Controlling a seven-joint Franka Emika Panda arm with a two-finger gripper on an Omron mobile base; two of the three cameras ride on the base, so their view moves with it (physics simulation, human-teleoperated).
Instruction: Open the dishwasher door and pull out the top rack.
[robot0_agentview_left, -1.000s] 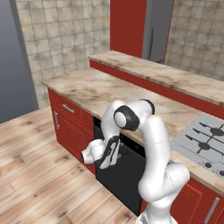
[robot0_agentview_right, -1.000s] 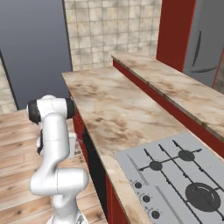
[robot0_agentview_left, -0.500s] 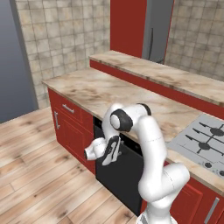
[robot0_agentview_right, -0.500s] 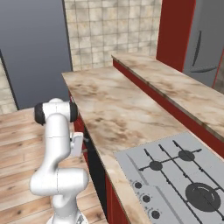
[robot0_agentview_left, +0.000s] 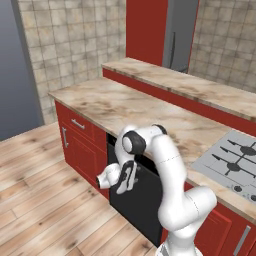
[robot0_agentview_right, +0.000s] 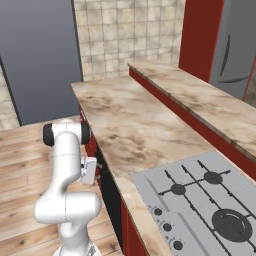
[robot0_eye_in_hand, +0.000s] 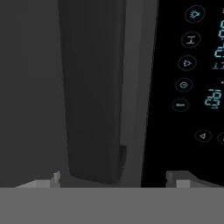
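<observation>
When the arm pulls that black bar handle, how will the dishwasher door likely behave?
The dishwasher door is a flat closed panel, so it probably swings stiffly as one piece. Its handle looks smooth and flat, so it may slip from a loose grip. The gripper has its jaws open, still short of it.

Arm: I see it rise from its base, bend forward at the elbow and fold down, with the dark-capped joint uppermost. Wrist: turned downward and inward, hand held low in front of the body. Gripper (robot0_agentview_left: 126, 179): jaws spread wide, nothing between them gripped. In the hand view, I see the fingertips (robot0_eye_in_hand: 51, 178) pale, well apart, at the bottom.
</observation>
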